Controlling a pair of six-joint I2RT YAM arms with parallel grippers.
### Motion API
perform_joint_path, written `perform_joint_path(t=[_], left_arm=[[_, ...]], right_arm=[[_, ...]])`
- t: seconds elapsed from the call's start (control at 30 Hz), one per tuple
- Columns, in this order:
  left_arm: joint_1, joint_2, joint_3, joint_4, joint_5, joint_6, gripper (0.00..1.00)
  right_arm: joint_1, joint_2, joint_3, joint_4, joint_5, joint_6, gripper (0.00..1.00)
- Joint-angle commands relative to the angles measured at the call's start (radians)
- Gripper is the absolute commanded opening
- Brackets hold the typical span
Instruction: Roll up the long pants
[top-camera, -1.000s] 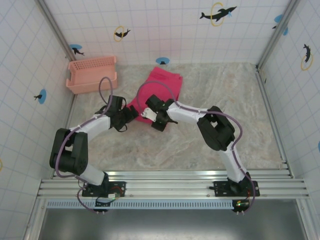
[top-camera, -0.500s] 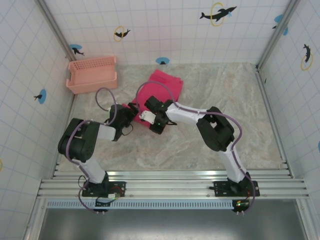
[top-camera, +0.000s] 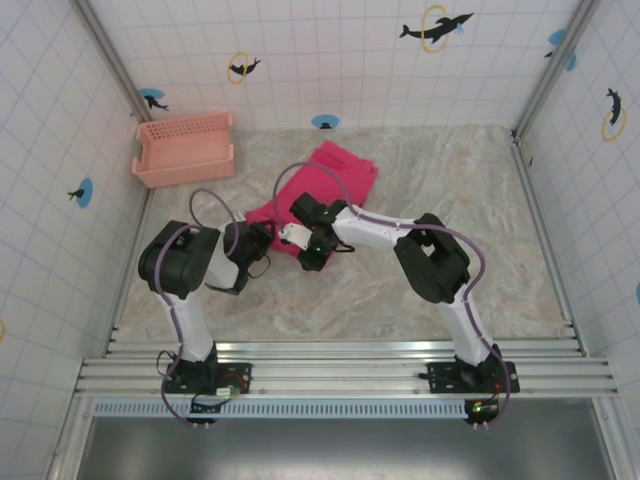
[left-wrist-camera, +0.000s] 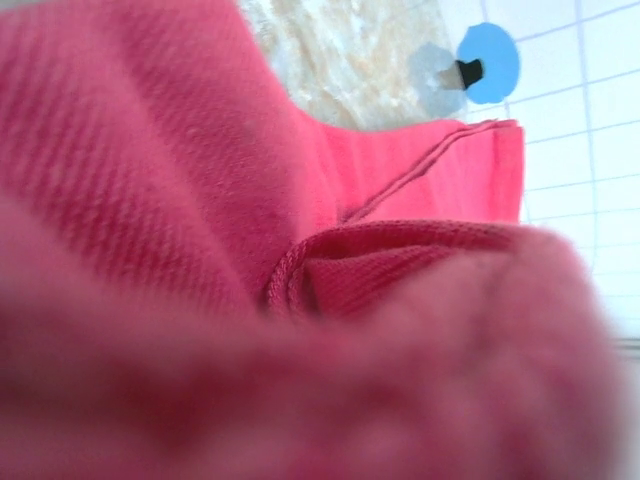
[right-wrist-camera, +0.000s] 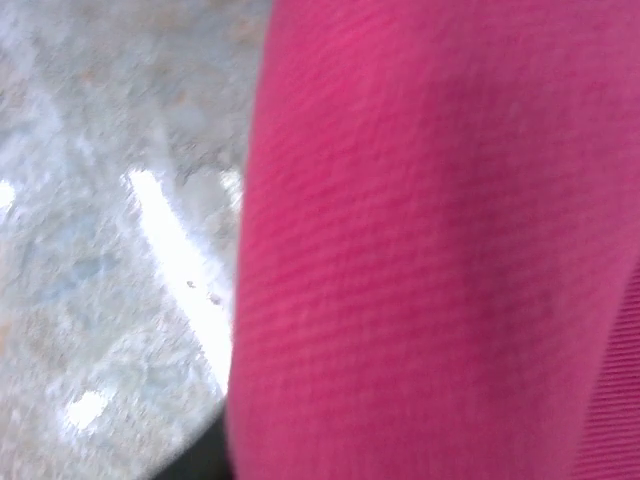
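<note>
Early in the roll, the left end effector (top-camera: 263, 239) and right end effector (top-camera: 303, 246) meet at the near hem of the pants (top-camera: 335, 180), grip impossible to tell under cloth, the rest lying ahead on the counter (top-camera: 450, 170); next, both must turn that hem forward evenly

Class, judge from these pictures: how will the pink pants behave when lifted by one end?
Probably floppy: the pants lie creased and folded over themselves. Their coarse weave, seen close from the left wrist, should grip rather than slip.

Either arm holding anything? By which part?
The left gripper and right gripper sit at the near end of the pants; cloth hides the jaws, so a hold cannot be confirmed.
</note>
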Motion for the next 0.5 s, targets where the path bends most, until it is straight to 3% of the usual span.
perform_joint_path(t=[0.0,0.07,0.27,0.37,0.47], left_arm=[[-0.005,-0.046,0.027,-0.543,-0.005,0.090,0.00],[-0.009,-0.102,0.135,-0.850,-0.034,0.168,0.00],[-0.010,-0.081,0.419,-1.386,-0.047,0.304,0.00],[-0.015,-0.004,0.541,-1.578,-0.035,0.313,0.00],[-0.027,0.047,0.622,-1.700,-0.057,0.309,0.00]], right_arm=[[0.012,-0.036,-0.100,-0.056,0.116,0.024,0.82],[0.025,-0.107,-0.144,-0.019,0.213,0.047,1.00],[0.159,-0.242,-0.205,0.054,0.615,0.080,0.99],[0.259,-0.239,-0.204,0.097,0.862,0.084,0.99],[0.324,-0.200,-0.193,0.140,1.002,0.094,0.99]])
